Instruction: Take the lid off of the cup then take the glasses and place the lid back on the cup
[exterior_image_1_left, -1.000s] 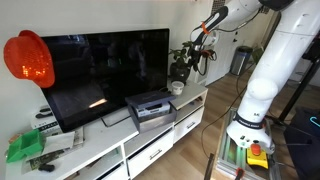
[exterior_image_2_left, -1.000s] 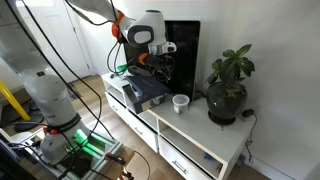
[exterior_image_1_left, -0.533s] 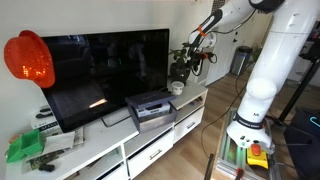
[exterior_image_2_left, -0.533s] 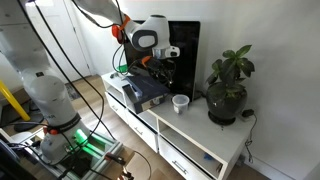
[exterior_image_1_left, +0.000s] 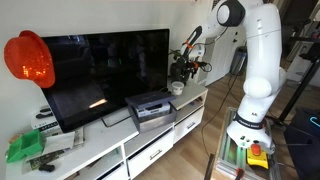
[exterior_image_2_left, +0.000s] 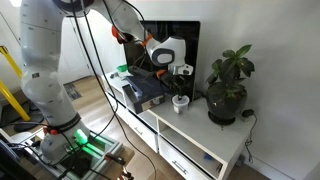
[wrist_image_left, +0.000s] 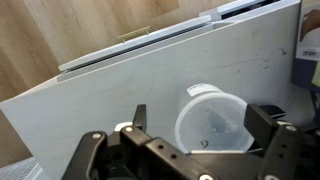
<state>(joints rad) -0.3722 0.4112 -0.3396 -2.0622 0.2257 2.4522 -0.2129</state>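
Whitish cup (wrist_image_left: 214, 122), contents unclear, stands below the spread claw (wrist_image_left: 200, 116).

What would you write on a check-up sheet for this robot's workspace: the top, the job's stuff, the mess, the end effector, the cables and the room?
Surface: white cabinet top, flat and pale.
Job's things: pale cup upright on the cabinet, beside the potted plant; lid cannot be told apart from the cup; glasses: nothing seen.
Clutter: grey box-shaped device by the cup; green item at the cabinet's far end.
Grippers: end effector open, above the cup, not touching it.
Cables: black cables hang beside the arm.
Surroundings: dark TV, orange-red round thing by the wall, wooden floor.
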